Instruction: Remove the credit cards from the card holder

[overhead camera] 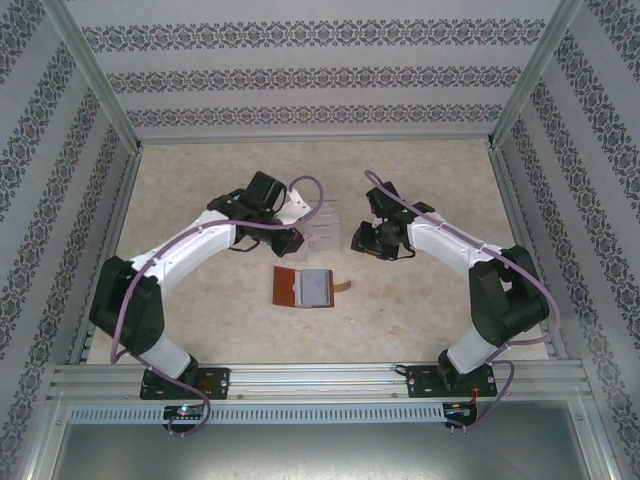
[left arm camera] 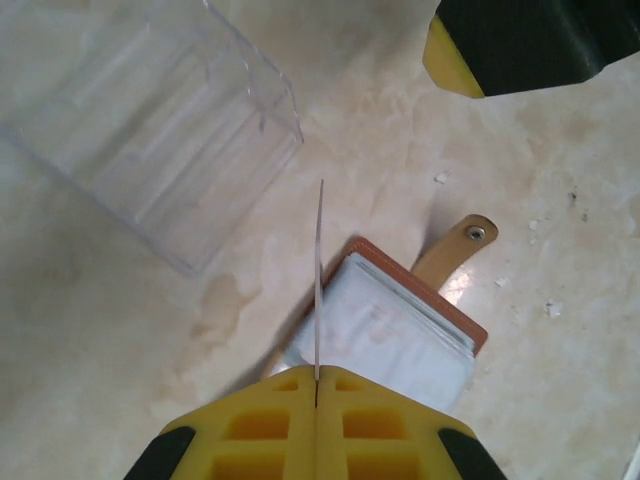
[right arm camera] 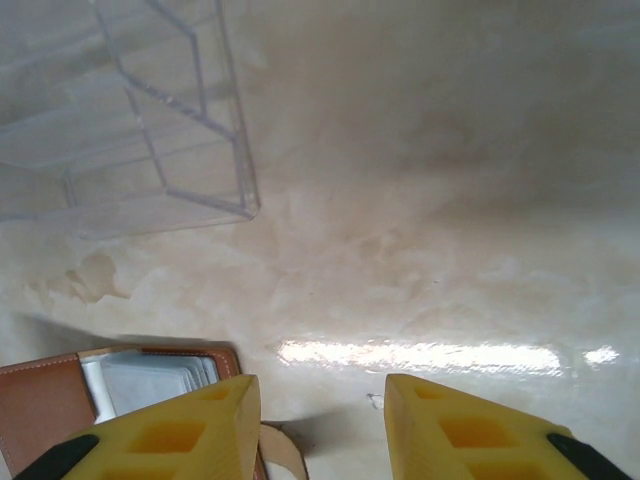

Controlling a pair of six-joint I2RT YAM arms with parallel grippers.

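**Left claw** (left arm camera: 317, 385): clamped on one credit card (left arm camera: 319, 280), which is seen edge-on and held over the card holder (left arm camera: 405, 272).

**Right claw** (right arm camera: 322, 412): jaws apart and empty, hovering just beside the holder.

**Progress:** one card judged out. A stack of cards (left arm camera: 385, 335) sits in the pocket, perhaps several, but the count is unclear. These are left to draw.

**Card holder:** lies open and flat mid-tabletop (overhead camera: 400, 320), between the arms and near the acrylic rack (left arm camera: 160, 130). Its long axis runs left–right, and the snap tab (overhead camera: 344, 287) points toward the right arm's side.
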